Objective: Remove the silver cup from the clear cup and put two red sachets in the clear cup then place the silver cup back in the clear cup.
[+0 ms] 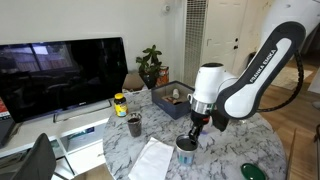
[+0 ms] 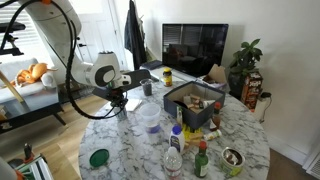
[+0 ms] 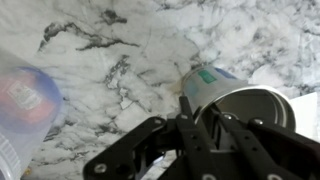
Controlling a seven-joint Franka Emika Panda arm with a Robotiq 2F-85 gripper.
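My gripper (image 3: 196, 125) is closing on the rim of the silver cup (image 3: 245, 105), with one finger outside and one inside its dark interior. In an exterior view the gripper (image 1: 197, 126) stands over the silver cup (image 1: 186, 148) low at the marble table. The clear cup (image 3: 25, 105) stands apart at the left edge of the wrist view; a reddish and blue patch shows through its wall, too blurred to name. It also shows in an exterior view (image 2: 148, 116) beside the gripper (image 2: 121, 98). No loose red sachets are clearly visible.
On the round marble table (image 1: 225, 150) are a dark mug (image 1: 134, 125), a yellow-lidded jar (image 1: 120, 103), a white napkin (image 1: 150, 160), a green lid (image 1: 250, 172) and a dark box of items (image 2: 195, 100). Bottles (image 2: 173, 150) stand near the table's edge.
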